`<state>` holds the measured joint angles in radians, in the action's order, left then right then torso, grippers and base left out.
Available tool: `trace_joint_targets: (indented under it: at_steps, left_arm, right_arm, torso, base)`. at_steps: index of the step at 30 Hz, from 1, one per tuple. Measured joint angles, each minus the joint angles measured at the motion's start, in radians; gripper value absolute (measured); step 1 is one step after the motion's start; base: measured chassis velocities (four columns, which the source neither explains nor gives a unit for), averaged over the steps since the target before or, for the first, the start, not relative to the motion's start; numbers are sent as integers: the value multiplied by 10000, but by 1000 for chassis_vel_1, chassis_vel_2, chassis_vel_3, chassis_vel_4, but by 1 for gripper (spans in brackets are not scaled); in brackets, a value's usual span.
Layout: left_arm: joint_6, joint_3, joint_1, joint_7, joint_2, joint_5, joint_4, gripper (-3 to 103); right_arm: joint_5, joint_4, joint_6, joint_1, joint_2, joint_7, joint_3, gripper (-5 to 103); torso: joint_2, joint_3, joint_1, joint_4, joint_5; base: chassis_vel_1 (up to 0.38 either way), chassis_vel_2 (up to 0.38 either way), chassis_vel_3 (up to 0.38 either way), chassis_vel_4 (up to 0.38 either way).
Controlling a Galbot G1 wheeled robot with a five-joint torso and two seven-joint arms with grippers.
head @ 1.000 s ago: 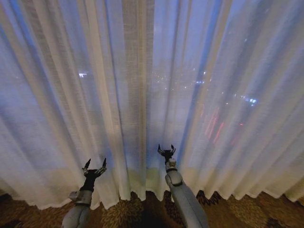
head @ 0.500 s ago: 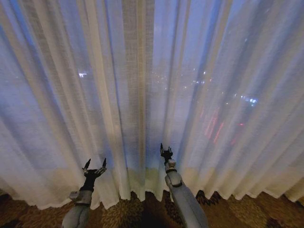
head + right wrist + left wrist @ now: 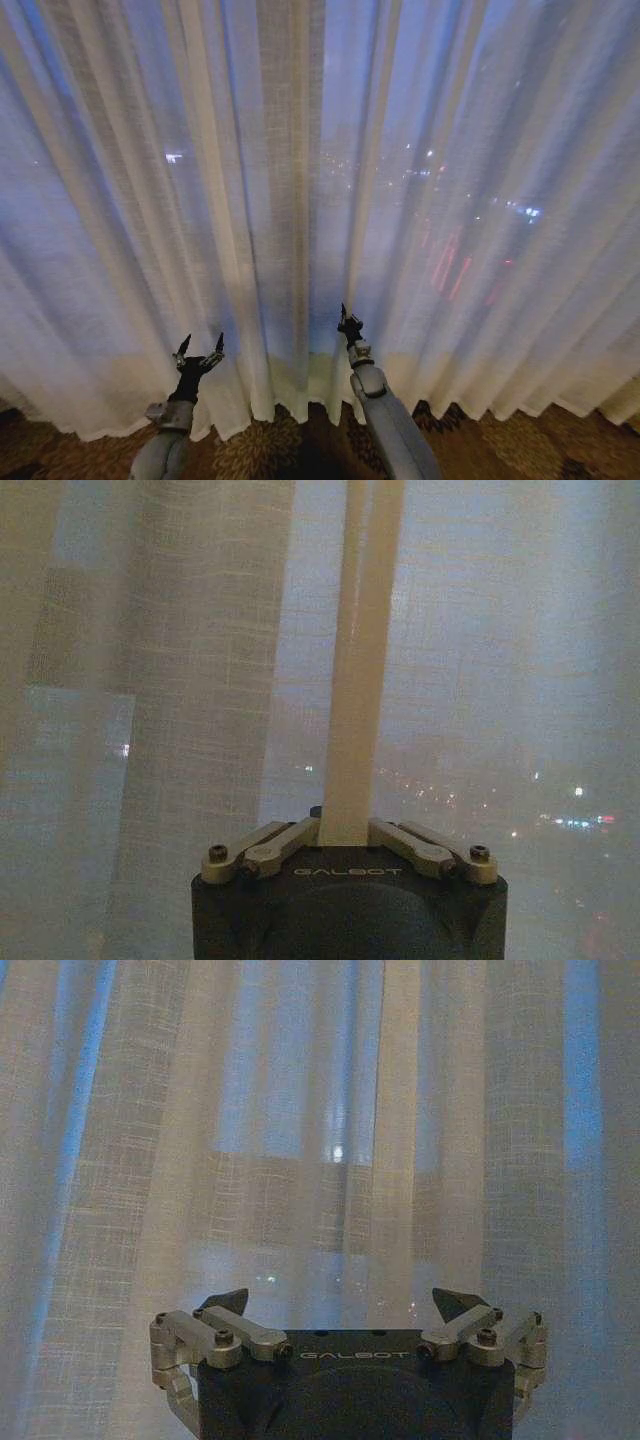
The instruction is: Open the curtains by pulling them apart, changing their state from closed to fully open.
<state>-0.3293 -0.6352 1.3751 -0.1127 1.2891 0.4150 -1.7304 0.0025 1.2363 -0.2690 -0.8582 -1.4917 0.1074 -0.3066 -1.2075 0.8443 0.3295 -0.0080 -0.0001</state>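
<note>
With the closed curtains (image 3: 320, 200) hanging just ahead, the right gripper (image 3: 348, 322) pinches a central pleat (image 3: 350, 730) and should pull sideways steadily, while the left gripper (image 3: 200, 352) waits spread.

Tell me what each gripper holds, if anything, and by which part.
The right gripper is shut on a folded vertical pleat low on the curtains, near their middle seam. The left gripper holds nothing: its fingers are spread, short of the fabric.
</note>
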Motion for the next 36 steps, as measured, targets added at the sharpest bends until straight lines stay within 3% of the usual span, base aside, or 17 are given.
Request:
trace_joint_targets:
  at_steps: [16, 36]
  left_arm:
    - [0, -1, 0, 0, 0, 0, 0, 100]
    - [0, 1, 0, 0, 0, 0, 0, 100]
  right_arm:
    - [598, -136, 317, 64, 118, 45, -78, 0]
    - [861, -282, 368, 173, 237, 150, -326, 0]
  torso:
    - [0, 0, 0, 2, -1]
    - [0, 0, 0, 0, 0]
  base:
    - [-53, -61, 69, 58]
    - [-299, -307, 309, 302]
